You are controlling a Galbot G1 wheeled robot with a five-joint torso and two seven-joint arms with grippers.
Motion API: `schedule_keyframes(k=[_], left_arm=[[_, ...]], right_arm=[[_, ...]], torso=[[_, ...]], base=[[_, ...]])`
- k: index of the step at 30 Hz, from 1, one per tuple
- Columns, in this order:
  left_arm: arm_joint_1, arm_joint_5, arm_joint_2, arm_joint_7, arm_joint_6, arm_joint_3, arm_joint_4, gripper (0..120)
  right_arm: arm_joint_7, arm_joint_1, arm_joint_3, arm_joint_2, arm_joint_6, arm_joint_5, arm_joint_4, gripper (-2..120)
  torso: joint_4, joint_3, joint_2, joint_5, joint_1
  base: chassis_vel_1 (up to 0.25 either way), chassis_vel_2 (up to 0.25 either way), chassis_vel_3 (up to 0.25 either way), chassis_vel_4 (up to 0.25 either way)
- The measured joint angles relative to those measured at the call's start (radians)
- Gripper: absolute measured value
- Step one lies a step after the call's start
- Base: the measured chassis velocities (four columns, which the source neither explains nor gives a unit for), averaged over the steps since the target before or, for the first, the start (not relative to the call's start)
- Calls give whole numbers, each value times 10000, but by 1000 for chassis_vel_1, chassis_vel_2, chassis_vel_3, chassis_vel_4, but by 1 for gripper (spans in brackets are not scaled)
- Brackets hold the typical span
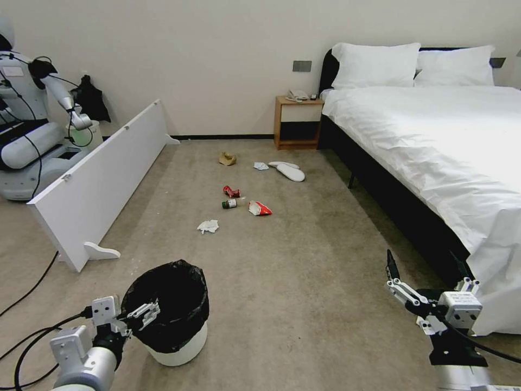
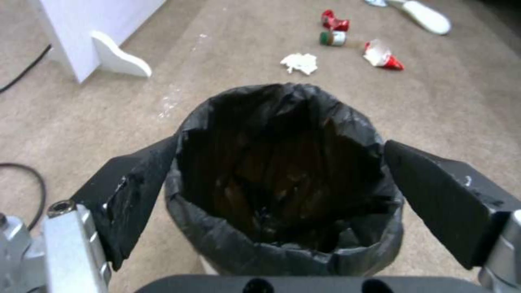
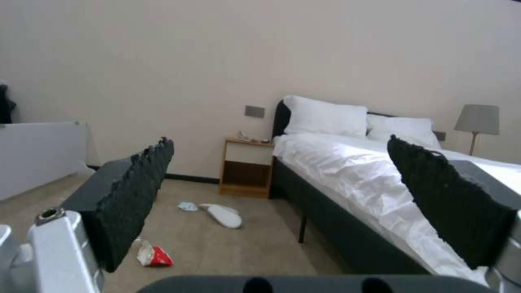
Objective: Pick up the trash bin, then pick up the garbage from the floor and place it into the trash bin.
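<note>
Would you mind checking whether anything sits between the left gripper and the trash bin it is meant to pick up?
Nothing visible does. The left gripper is open right at the trash bin, its fingers spread to either side of the black-lined rim. Only bare floor surrounds the bin; the garbage lies farther off.

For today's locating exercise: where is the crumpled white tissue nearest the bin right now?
In the head view the tissue lies on the carpet left of centre, between the black-lined bin and the green-capped bottle, apart from both.
</note>
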State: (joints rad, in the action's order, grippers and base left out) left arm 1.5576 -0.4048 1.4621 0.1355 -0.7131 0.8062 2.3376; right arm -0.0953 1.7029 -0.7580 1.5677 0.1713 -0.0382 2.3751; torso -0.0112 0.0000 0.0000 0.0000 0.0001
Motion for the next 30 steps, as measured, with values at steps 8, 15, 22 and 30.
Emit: schedule_keyframes(k=[8,15,22,30], left_arm=[[-91,-601,-239,822,-284,262,-92,100],[-174,-817,-412,1084,-284,343,-380,100],[-369,-1025,-545,1261,-267,316,-917,100],[-698,-1258,-739,1316,-243,266,-1887,100]], right_arm=[[-16,-19,176,118,1,126,-87,100],[-35,-23,240,193,3,199,-123,100],[-43,-39,230,208,6,221,-155,100],[-45,-180,205,217,-7,218,-320,100]], torso=[[1,0,0,0,0],[1,0,0,0,0],[0,0,0,0,0],[1,0,0,0,0]], base=[[0,0,0,0],[0,0,0,0],[0,0,0,0],[0,0,0,0]])
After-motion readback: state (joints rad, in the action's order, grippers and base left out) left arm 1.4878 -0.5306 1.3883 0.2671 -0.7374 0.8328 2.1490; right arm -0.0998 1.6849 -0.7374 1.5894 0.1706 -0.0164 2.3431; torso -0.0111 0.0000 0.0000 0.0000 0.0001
